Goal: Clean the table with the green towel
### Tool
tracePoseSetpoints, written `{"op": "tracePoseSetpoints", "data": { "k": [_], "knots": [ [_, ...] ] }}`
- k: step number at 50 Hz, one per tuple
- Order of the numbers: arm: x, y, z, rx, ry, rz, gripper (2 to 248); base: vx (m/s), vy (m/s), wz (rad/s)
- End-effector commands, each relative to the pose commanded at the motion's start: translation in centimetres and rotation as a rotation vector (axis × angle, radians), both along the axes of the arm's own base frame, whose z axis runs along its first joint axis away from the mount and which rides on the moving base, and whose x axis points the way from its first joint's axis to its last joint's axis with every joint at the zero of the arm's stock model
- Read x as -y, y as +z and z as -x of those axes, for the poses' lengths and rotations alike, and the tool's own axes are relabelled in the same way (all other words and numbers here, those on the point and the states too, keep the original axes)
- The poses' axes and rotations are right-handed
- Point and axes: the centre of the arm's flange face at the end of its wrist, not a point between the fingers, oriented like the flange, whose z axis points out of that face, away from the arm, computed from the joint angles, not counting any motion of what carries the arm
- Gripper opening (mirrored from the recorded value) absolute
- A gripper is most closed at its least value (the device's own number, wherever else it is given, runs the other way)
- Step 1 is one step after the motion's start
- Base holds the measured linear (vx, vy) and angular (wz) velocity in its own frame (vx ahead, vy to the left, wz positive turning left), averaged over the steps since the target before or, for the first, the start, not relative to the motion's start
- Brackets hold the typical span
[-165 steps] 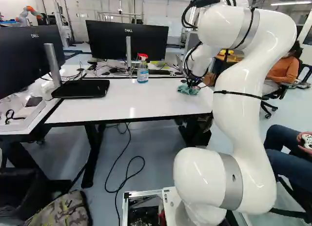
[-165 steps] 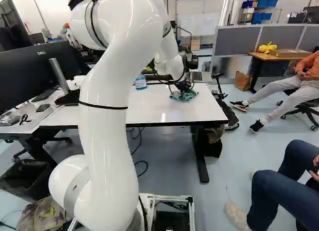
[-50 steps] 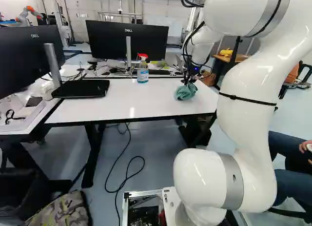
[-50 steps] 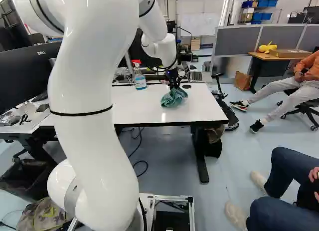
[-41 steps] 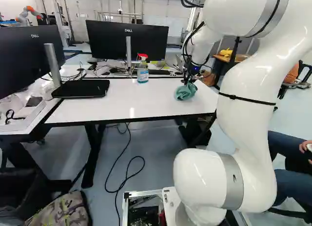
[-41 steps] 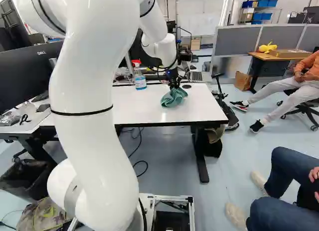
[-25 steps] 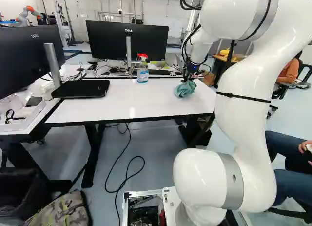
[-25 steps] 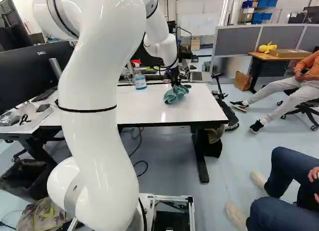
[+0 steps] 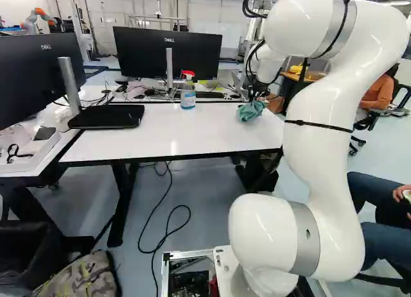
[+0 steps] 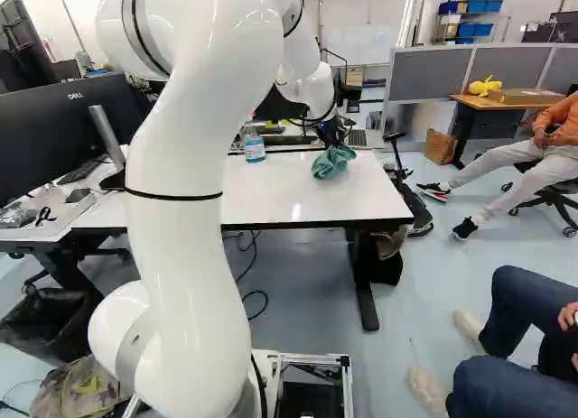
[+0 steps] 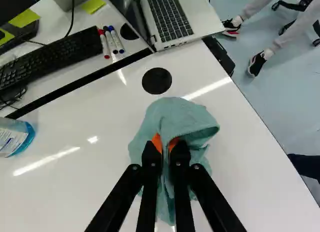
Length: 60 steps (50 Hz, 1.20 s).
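Rumpled, fuzzy green towel [image 11: 185, 114] in tool [image 10: 332, 134]

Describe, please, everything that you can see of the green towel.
The towel is blue-green, soft-looking cloth, bunched into loose folds, with one flap arching over ahead of the gripper. Its two fingers pinch it from both sides with their orange pads. It is at the right part of the white table in the left base view; whether it touches the surface is unclear.
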Motion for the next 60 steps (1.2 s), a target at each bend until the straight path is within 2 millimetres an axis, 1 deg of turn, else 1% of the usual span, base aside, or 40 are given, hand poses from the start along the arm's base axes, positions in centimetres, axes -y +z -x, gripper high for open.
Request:
{"op": "tracePoseSetpoints", "data": {
  "k": [17,28,48,60],
  "knots": [
    [0.6,-1.4,-1.1,0.063,-0.009,0.029,34,0.000,0.000,0.000],
    [1.6,-2.5,-1.9,0.101,-0.023,0.047,34,0.000,0.000,0.000],
    [2.8,-4.8,-2.7,0.109,-0.038,0.054,34,0.000,0.000,0.000],
    [3.1,-6.2,-3.1,0.108,-0.041,0.055,34,0.000,0.000,0.000]
  ]
}}
